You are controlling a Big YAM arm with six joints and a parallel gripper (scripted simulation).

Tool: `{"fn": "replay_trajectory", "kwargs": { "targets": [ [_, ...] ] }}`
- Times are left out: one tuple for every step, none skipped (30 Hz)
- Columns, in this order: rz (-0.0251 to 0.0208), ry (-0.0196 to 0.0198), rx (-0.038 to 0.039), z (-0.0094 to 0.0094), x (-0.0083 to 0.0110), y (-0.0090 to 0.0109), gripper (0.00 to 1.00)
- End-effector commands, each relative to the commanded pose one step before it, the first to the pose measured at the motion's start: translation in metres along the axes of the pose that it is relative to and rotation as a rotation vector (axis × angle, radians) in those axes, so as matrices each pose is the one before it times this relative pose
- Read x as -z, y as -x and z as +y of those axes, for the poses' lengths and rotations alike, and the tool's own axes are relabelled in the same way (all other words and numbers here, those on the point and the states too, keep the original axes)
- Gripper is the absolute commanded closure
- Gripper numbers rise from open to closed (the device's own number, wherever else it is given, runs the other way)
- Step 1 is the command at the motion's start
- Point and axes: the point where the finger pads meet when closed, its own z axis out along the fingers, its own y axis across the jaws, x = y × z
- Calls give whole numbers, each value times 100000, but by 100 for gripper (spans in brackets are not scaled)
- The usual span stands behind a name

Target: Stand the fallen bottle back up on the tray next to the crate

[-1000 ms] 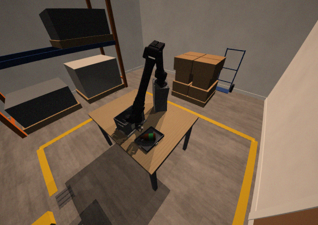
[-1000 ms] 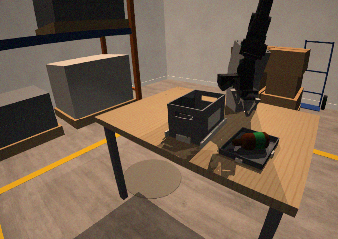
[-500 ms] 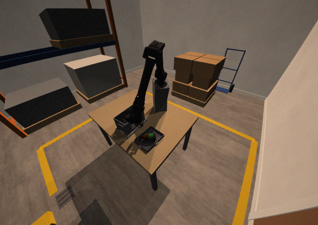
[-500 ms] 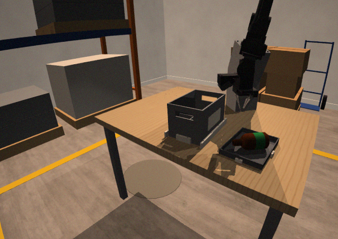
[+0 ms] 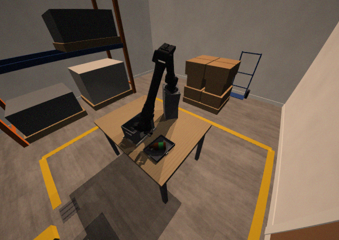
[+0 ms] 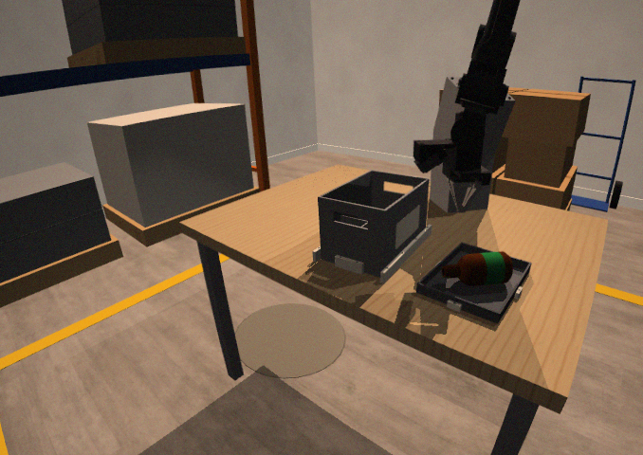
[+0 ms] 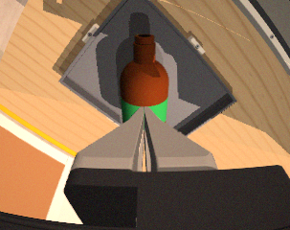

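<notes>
A brown bottle [image 5: 158, 146] [image 6: 481, 266] [image 7: 144, 83] with a green label lies on its side in the shallow dark tray [image 5: 155, 157] [image 6: 472, 309] [image 7: 205, 80]. The tray sits on the wooden table [image 5: 185, 133] [image 6: 548, 252], to the right of the open dark crate [image 5: 131, 133] [image 6: 371, 227]. My gripper [image 6: 464, 195] [image 7: 144, 114] is shut with its fingers pressed together and nothing between them. It hangs well above the tray, apart from the bottle. In the wrist view the fingertips overlap the bottle's labelled end, and its neck points away.
The arm's grey base pedestal [image 5: 171, 103] [image 6: 443, 112] stands at the back of the table. Around the table are stacked cardboard boxes [image 5: 212, 76] [image 6: 540, 139], a blue hand truck [image 5: 246, 76], and shelving with large boxes [image 5: 99, 80] [image 6: 172, 155] on the left.
</notes>
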Motion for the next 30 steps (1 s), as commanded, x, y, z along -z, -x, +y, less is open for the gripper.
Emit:
{"fn": "replay_trajectory", "kwargs": {
  "targets": [
    [582, 308, 318, 759, 5, -552, 100],
    [0, -1, 0, 0, 0, 0, 100],
    [0, 0, 0, 0, 0, 0, 100],
    [0, 0, 0, 0, 0, 0, 100],
    [0, 0, 0, 0, 0, 0, 100],
    [0, -1, 0, 0, 0, 0, 100],
    [0, 0, 0, 0, 0, 0, 100],
    [0, 0, 0, 0, 0, 0, 100],
    [0, 0, 0, 0, 0, 0, 100],
    [0, 0, 0, 0, 0, 0, 100],
    [0, 0, 0, 0, 0, 0, 100],
    [0, 0, 0, 0, 0, 0, 100],
    [0, 0, 0, 0, 0, 0, 100],
    [0, 0, 0, 0, 0, 0, 100],
    [0, 0, 0, 0, 0, 0, 100],
    [0, 0, 0, 0, 0, 0, 100],
    [0, 0, 0, 0, 0, 0, 39],
    [0, 0, 53, 0, 0, 0, 39],
    [0, 0, 0, 0, 0, 0, 39],
    [0, 0, 0, 0, 0, 0, 39],
    [0, 0, 0, 0, 0, 0, 39],
    [0, 0, 0, 0, 0, 0, 39],
    [0, 0, 0, 0, 0, 0, 39],
    [0, 0, 0, 0, 0, 0, 39],
    [0, 0, 0, 0, 0, 0, 39],
    [0, 0, 0, 0, 0, 0, 39],
    [0, 0, 0, 0, 0, 0, 39],
    [0, 0, 0, 0, 0, 0, 39],
    [0, 0, 0, 0, 0, 0, 39],
    [0, 0, 0, 0, 0, 0, 39]
  ]
}}
